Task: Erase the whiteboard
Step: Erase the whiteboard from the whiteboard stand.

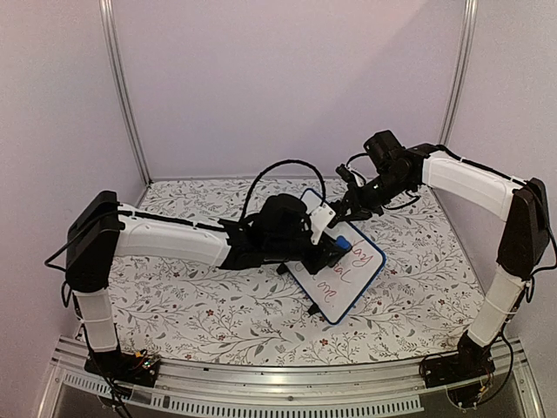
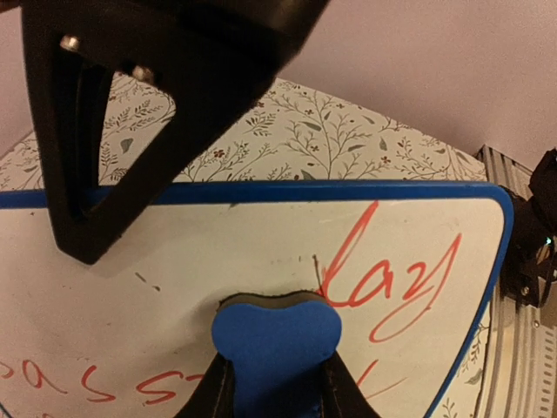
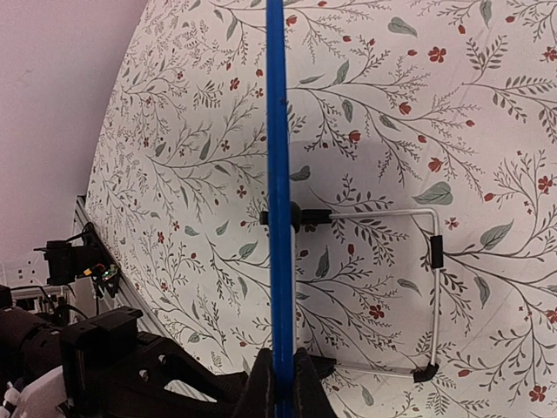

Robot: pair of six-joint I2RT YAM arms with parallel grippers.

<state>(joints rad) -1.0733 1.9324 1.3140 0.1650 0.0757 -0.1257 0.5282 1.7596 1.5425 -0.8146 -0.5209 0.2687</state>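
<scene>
On the floral table [image 1: 191, 322], left hand [image 2: 277, 392] pinches blue eraser [image 2: 277, 335] against whiteboard [image 2: 174, 252].

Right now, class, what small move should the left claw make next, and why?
Probably slide the eraser sideways across the red writing beside it. The left claw holds the eraser against the whiteboard, red words show next to and below it, and the right claw pinches the board's blue edge, likely steadying it.
</scene>
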